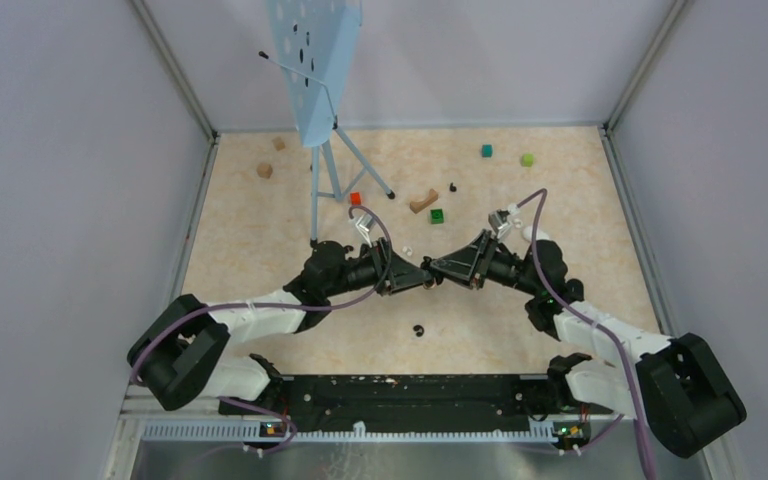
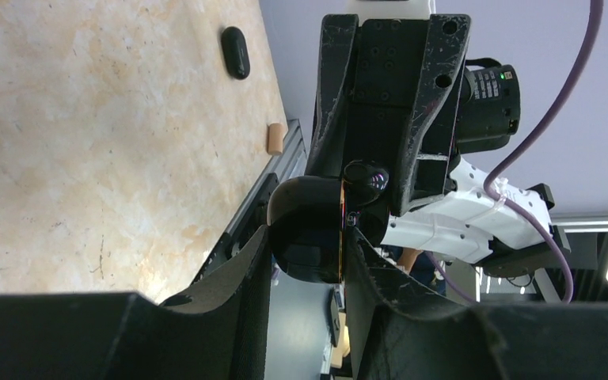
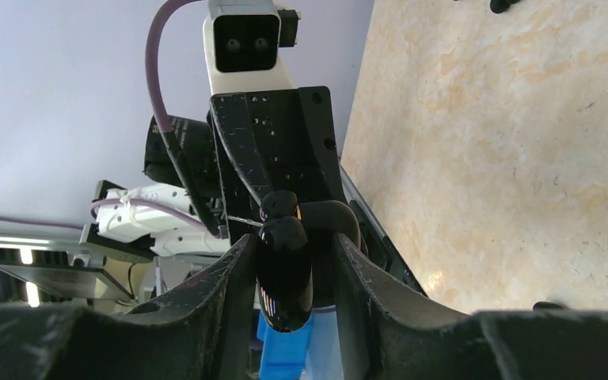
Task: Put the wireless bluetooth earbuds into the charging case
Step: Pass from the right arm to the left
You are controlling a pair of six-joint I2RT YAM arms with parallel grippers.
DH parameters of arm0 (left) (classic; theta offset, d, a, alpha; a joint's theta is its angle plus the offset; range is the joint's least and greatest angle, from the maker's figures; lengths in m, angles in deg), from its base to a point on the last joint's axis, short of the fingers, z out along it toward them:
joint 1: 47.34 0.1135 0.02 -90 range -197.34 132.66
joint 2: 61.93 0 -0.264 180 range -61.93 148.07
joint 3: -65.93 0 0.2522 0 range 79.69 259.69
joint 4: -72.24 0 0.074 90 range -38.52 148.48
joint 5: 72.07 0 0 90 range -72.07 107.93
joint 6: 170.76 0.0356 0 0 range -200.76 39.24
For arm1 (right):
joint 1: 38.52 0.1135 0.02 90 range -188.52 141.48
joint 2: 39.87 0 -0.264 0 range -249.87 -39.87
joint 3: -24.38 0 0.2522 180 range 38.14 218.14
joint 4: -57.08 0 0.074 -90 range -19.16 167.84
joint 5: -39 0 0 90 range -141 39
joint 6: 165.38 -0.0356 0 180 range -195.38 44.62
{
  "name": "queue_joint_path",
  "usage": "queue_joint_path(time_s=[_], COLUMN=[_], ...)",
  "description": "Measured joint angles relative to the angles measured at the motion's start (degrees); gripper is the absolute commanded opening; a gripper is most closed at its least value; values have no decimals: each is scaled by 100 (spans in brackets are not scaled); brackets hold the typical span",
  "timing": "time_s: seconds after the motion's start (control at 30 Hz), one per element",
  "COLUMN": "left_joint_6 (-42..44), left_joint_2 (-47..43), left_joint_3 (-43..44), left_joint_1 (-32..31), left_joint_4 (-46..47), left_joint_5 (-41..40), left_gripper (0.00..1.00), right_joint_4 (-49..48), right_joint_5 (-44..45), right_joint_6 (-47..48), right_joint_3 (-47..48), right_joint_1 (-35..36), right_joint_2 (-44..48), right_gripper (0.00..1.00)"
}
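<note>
Both arms meet above the middle of the table. My left gripper [image 1: 422, 278] [image 2: 307, 261] is shut on the glossy black charging case [image 2: 309, 229], held up off the table. My right gripper [image 1: 436, 270] [image 3: 285, 273] faces it tip to tip and stands open. A glossy black rounded piece [image 3: 285, 269] sits between its fingers, touching one finger with a gap to the other; I cannot tell whether it is an earbud or part of the case. White earbuds [image 1: 405, 247] lie just beyond the grippers. A black earbud [image 1: 419, 329] [image 2: 236, 51] lies nearer the bases, another [image 1: 453, 186] farther back.
A blue perforated sheet on a tripod stand [image 1: 325, 70] rises at the back left, its legs spreading onto the table. Scattered blocks: red [image 1: 355, 198], green [image 1: 437, 215], teal [image 1: 486, 151], lime [image 1: 527, 159], wooden ones [image 1: 265, 170] and a wooden arch [image 1: 423, 201]. Walls enclose three sides.
</note>
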Motion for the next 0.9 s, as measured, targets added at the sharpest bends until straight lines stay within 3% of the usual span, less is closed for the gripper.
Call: queue_joint_path(time_s=[0.47, 0.73, 0.9], left_joint_6=[173, 240, 262], left_joint_2=[-20, -20, -20], left_joint_3=[4, 61, 61], left_joint_1=[52, 79, 87], left_joint_4=[-295, -372, -422], left_joint_5=[195, 332, 334], left_gripper=[14, 13, 13], right_joint_4=[186, 326, 367], right_joint_5=[-483, -671, -671], right_joint_6=[192, 323, 323], right_joint_3=[0, 0, 0], right_joint_1=[-15, -17, -24], right_joint_2=[-46, -15, 11], right_gripper=[45, 35, 41])
